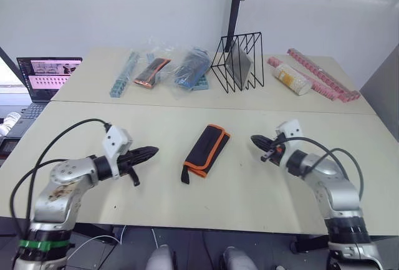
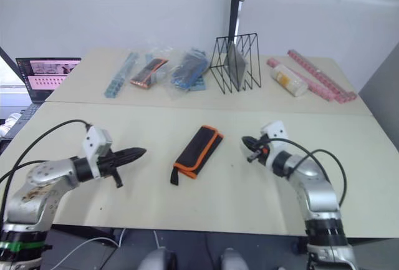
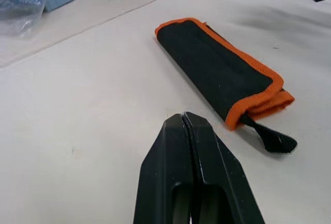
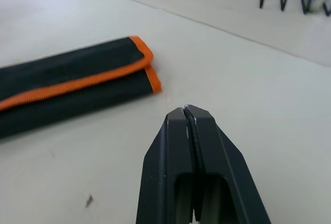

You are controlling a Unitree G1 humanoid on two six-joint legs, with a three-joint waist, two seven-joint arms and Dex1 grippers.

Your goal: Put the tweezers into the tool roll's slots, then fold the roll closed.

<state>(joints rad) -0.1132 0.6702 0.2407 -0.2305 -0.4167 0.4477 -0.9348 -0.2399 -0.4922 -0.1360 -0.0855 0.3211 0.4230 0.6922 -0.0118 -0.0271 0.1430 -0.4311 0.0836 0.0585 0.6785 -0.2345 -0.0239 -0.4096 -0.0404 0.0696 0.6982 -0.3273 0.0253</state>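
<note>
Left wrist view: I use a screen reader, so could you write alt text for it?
A folded black tool roll with orange trim lies on a pale table, strap end trailing. The left claw, shut, points toward it.

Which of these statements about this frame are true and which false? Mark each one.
1. The tool roll lies folded shut on the table. True.
2. The left pincer is shut on the roll. False: it is shut on nothing and sits apart from the roll, to its left.
3. The right pincer is shut and holds nothing. True.
4. The roll's strap sticks out of one end of it. True.
5. The wire rack stands on top of the roll. False: it stands on the far table, well behind the roll.
6. Tweezers lie loose on the table beside the roll. False: none are to be seen there.
</note>
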